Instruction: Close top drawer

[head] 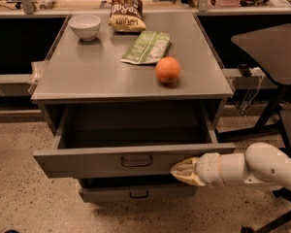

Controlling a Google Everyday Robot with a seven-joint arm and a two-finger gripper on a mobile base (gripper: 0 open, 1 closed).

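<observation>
The top drawer [87, 161] is a wide grey metal drawer with a dark central pull handle [137, 161]. It stands pulled out from under the grey tabletop [102, 67], and its inside looks empty. My gripper [180, 170] comes in from the right on a white arm [252, 169]. Its tan fingertips rest against the right part of the drawer front, to the right of the handle.
On the tabletop lie a white bowl [85, 26], a chip bag [126, 11], a green packet [146, 47] and an orange [168, 70]. A narrower drawer [136, 193] sits below. A dark side table [274, 47] stands at the right. The floor is speckled.
</observation>
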